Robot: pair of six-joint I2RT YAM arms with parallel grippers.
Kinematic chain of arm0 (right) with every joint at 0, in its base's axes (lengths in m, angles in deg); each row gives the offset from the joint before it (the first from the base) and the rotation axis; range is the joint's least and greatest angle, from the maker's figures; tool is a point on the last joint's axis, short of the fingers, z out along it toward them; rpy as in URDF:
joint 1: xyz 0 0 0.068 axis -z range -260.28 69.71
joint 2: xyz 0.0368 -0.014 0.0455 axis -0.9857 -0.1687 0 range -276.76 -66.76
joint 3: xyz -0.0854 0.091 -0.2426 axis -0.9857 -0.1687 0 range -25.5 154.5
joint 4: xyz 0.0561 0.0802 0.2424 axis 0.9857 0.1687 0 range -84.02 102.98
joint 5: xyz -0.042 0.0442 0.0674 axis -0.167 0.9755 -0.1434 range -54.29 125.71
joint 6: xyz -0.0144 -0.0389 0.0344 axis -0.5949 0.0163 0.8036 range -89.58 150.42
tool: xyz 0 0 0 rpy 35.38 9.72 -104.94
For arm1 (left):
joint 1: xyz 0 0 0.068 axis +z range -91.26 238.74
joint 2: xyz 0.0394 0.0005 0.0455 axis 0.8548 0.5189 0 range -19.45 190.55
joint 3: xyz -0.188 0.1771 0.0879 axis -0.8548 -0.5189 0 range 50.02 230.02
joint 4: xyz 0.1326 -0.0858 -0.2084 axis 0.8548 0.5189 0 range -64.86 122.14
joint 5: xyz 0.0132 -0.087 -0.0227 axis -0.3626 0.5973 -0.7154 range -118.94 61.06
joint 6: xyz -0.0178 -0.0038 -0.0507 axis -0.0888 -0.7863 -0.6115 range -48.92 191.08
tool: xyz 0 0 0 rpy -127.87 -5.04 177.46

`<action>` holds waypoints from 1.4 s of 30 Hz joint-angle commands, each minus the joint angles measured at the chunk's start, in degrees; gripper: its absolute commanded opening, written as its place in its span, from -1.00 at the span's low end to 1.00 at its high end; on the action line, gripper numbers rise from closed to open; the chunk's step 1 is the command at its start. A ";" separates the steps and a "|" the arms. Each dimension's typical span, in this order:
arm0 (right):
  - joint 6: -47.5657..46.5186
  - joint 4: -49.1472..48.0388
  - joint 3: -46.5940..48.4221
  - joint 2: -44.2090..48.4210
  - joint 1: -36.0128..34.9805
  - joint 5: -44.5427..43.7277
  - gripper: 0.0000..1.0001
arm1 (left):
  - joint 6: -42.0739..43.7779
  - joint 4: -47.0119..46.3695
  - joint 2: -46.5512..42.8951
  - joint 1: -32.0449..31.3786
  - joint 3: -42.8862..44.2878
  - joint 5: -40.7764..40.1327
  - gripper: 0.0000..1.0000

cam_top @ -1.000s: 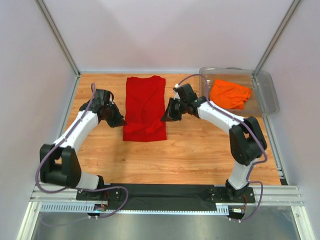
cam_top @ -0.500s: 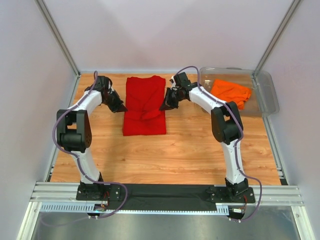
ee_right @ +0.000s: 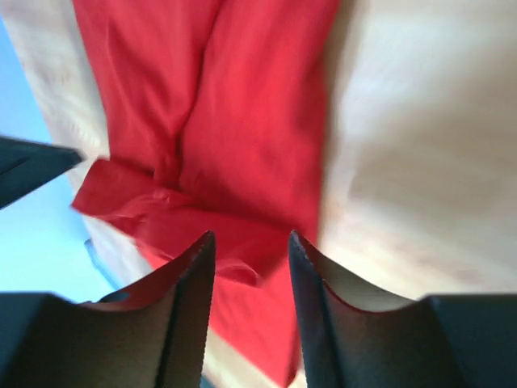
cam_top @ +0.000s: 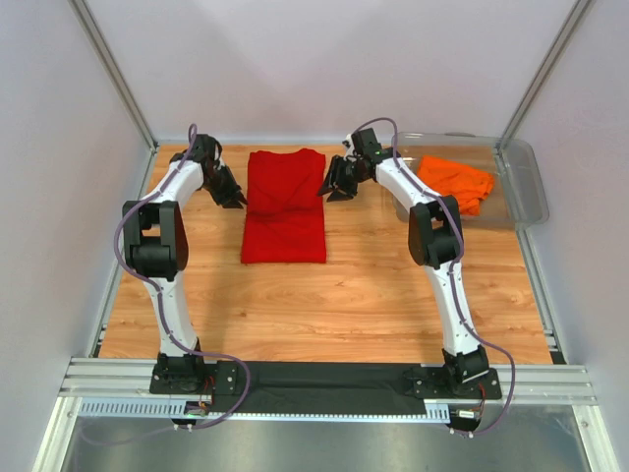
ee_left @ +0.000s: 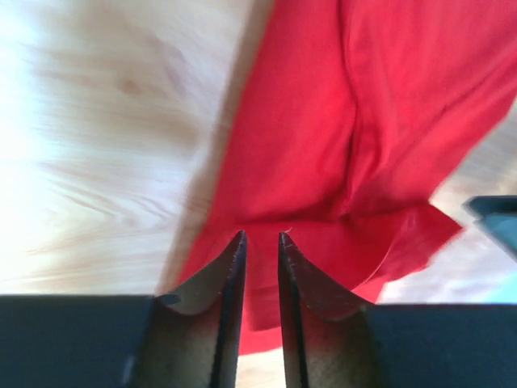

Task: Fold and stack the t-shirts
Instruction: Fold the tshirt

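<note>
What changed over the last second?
Both arms reached farther up the table, left gripper and right gripper sliding along the sides of the red t-shirt; its near edge drew back a little. Both jaws have parted, apparently letting the cloth go. The orange t-shirt and clear bin unchanged.

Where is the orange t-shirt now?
In the top view, the orange t-shirt lies in the clear bin at the far right corner of the table, just right of the right tool.
</note>
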State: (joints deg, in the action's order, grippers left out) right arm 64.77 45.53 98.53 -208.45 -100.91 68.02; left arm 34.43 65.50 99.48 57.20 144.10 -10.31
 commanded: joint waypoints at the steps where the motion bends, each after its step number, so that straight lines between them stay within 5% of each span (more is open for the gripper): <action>1: -6.65 10.09 10.09 0.00 2.87 -4.35 -0.08 | 8.84 6.30 -3.25 0.66 6.99 -9.91 -0.39; 4: -9.73 9.86 0.21 11.22 0.50 -7.53 0.17 | 12.29 5.35 -11.14 0.05 0.25 -9.06 -0.36; 5: -9.74 4.10 -10.63 15.26 -0.55 -8.05 0.25 | 12.21 4.56 -13.09 -0.82 -2.13 -8.27 -0.35; 9: -7.11 -5.70 -24.08 24.44 -7.31 -11.92 0.26 | 7.56 -3.60 -22.85 -4.51 -19.05 -1.25 -0.36; 12: -7.02 -5.27 -22.61 22.52 -9.61 -12.19 0.09 | 5.53 -12.56 -25.94 -6.80 -26.47 4.36 -0.35; 16: -5.08 -7.02 -21.37 18.82 -9.70 -6.92 -0.13 | 7.02 -17.34 -19.47 -7.07 -26.94 11.42 -0.35; 17: -4.38 -7.99 -21.54 17.86 -9.70 -5.96 -0.43 | 7.46 -17.68 -18.22 -6.99 -26.76 12.12 -0.35; 22: -2.45 -10.10 -25.92 15.66 -9.53 0.72 -0.93 | 7.29 -16.54 -12.68 -3.83 -27.63 12.75 -0.54; 27: -1.83 -13.27 -36.21 15.91 -8.56 3.71 -0.98 | 8.60 -12.25 -11.09 -3.29 -30.45 11.33 -0.56; 32: -7.27 -7.66 -45.88 25.65 -7.68 0.74 -0.99 | 10.36 -8.64 -22.67 -4.08 -35.20 12.21 -0.42; 37: -7.98 -5.89 -37.31 26.06 -7.24 -2.08 -0.71 | 11.33 -5.83 -25.43 -3.21 -26.96 13.18 -0.24; 42: -2.28 -7.28 -20.88 15.05 -5.92 1.17 -0.50 | 10.72 -9.24 -7.37 -1.27 -12.80 18.89 -0.43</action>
State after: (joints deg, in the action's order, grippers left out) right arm 59.63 40.35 71.73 -188.39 -108.01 68.46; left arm 44.29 58.24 82.24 54.86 126.38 4.73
